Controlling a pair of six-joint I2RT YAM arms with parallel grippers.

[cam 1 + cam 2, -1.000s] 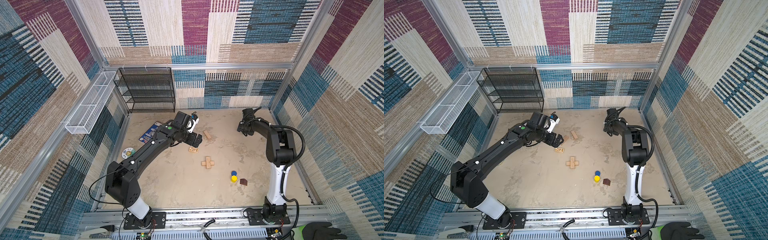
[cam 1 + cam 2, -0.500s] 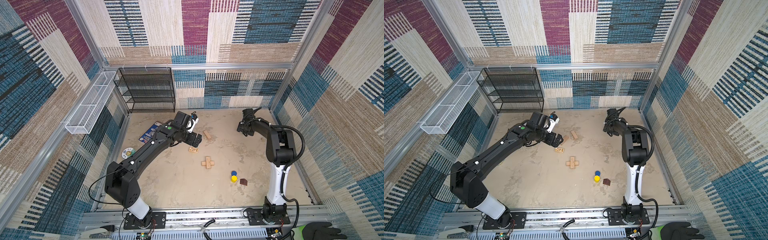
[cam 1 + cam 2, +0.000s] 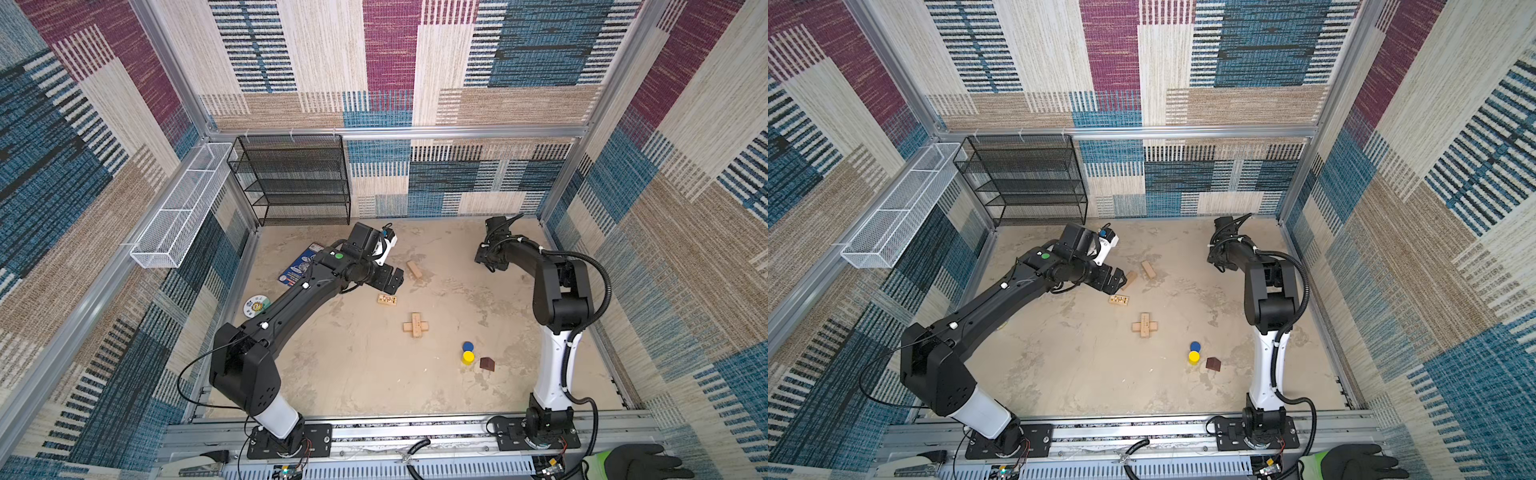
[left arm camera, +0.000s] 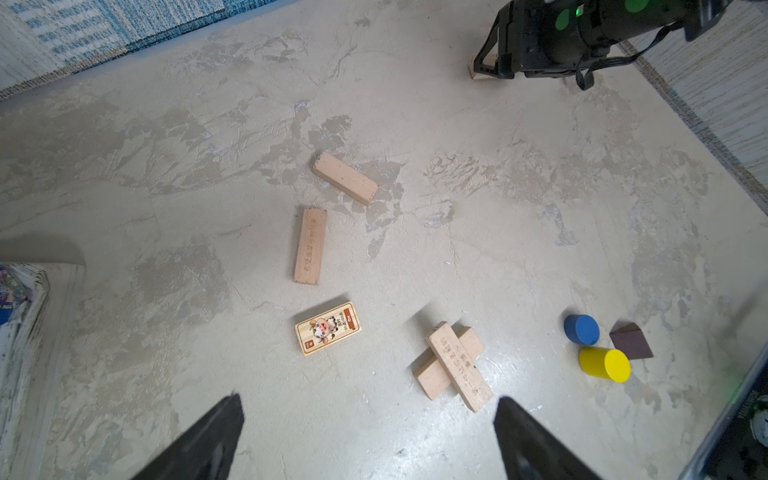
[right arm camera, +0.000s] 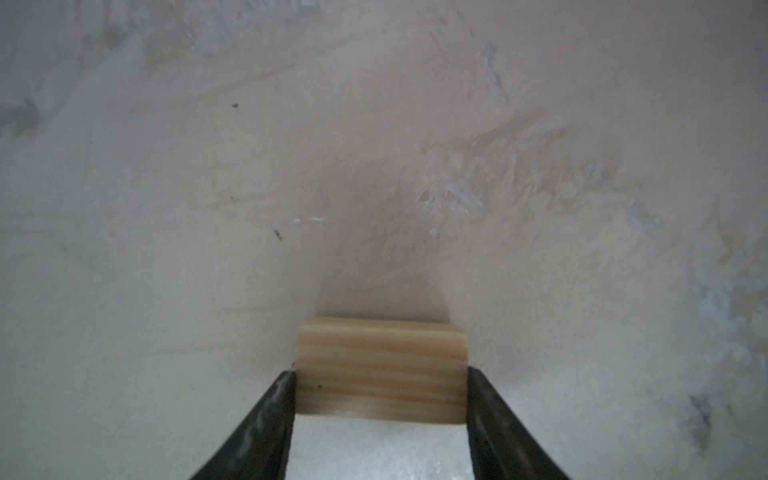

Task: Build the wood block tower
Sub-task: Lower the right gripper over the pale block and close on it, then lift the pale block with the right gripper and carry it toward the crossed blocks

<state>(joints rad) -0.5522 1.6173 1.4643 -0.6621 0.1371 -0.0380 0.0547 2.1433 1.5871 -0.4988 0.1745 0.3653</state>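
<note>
Two pale wood blocks lie crossed as the tower's start point(image 3: 415, 326) point(image 4: 453, 365) mid-floor. Loose bars point(image 4: 345, 178) point(image 4: 310, 246) and a printed block point(image 4: 327, 328) lie near it. The blue disc point(image 3: 468, 346), yellow cylinder point(image 3: 468, 357) and dark-brown piece point(image 3: 487, 364) sit toward the right. My left gripper point(image 3: 392, 280) point(image 4: 368, 401) hangs open above the floor beside the loose bars, holding nothing. At the far right, my right gripper point(image 3: 488, 262) point(image 5: 380, 374) is down at the floor. Its fingertips press both sides of another wood block point(image 5: 381, 345).
A blue printed packet point(image 3: 301, 264) and a round labelled jar point(image 3: 256, 306) lie at the left under my left arm. A black wire shelf point(image 3: 291, 183) stands at the back left, with a white wire basket point(image 3: 178, 208) on the left wall. A gloved hand point(image 3: 636, 461) rests outside the front rail.
</note>
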